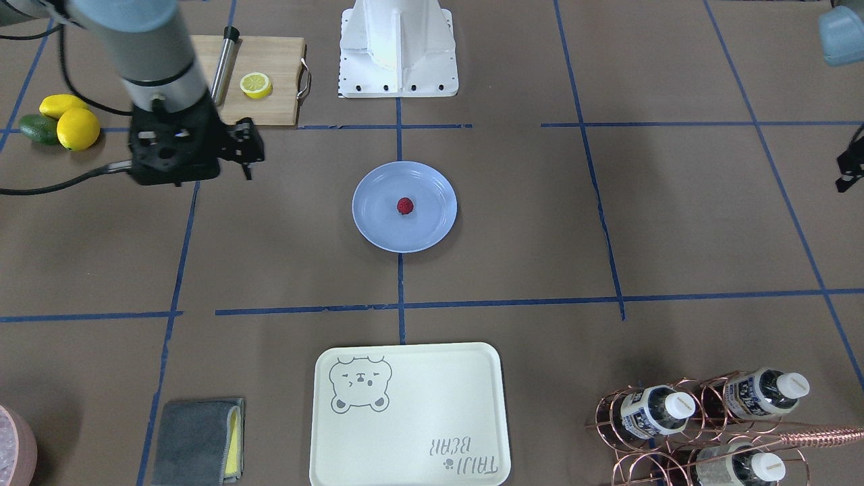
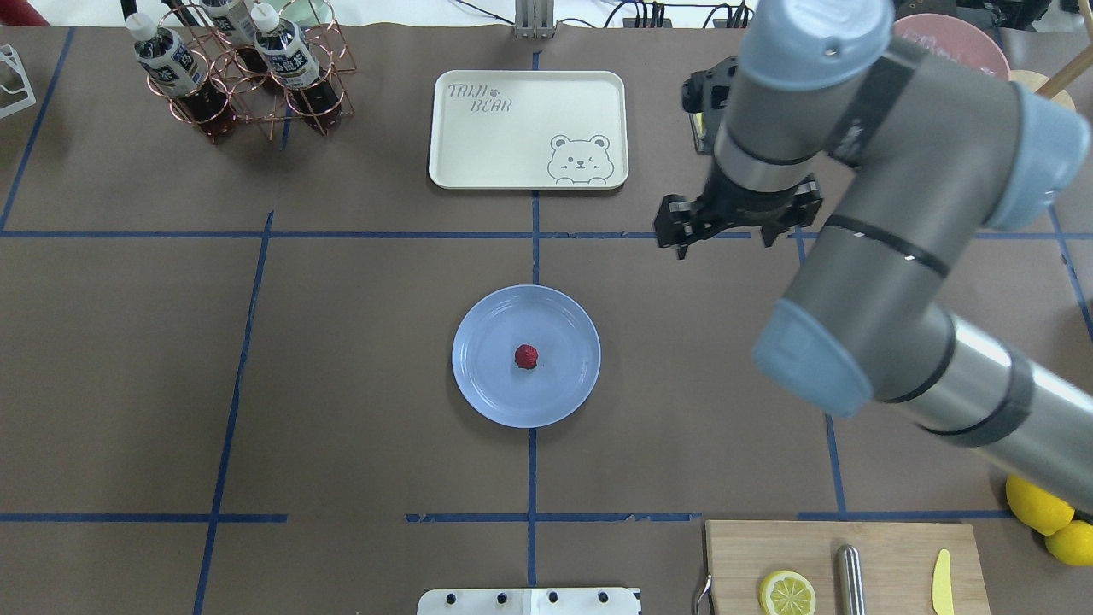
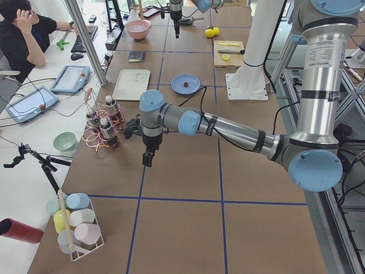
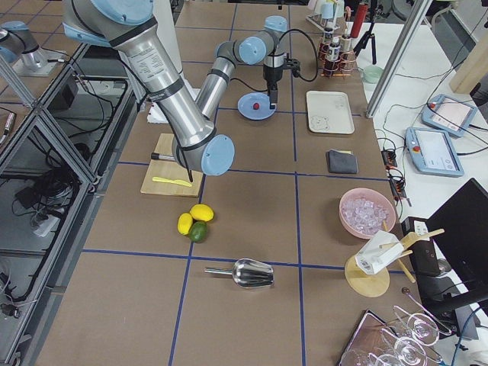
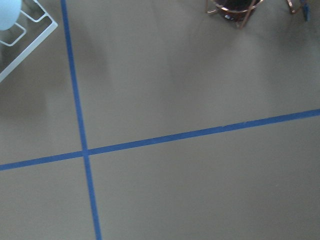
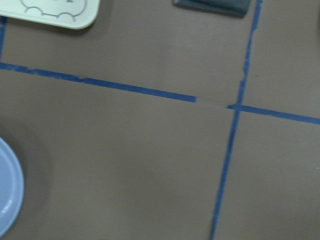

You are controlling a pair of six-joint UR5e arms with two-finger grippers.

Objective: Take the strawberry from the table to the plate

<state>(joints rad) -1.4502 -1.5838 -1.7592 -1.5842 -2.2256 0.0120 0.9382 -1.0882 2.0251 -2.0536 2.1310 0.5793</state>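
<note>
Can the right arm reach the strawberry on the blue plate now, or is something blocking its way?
Probably yes. The strawberry lies uncovered in the middle of the plate. The right end effector hangs over bare table beside the plate, and nothing stands between them.

Counted on the table [image 1: 540, 223]: one strawberry [image 1: 405, 206], one plate [image 1: 378, 223], one bear-print tray [image 1: 418, 405], one cutting board [image 1: 270, 61], one lemon half [image 1: 256, 85], two whole lemons [image 1: 77, 128], one avocado [image 1: 38, 128], one grey cloth [image 1: 196, 439], and three bottles [image 1: 651, 410] in one wire rack [image 1: 597, 424].
</note>
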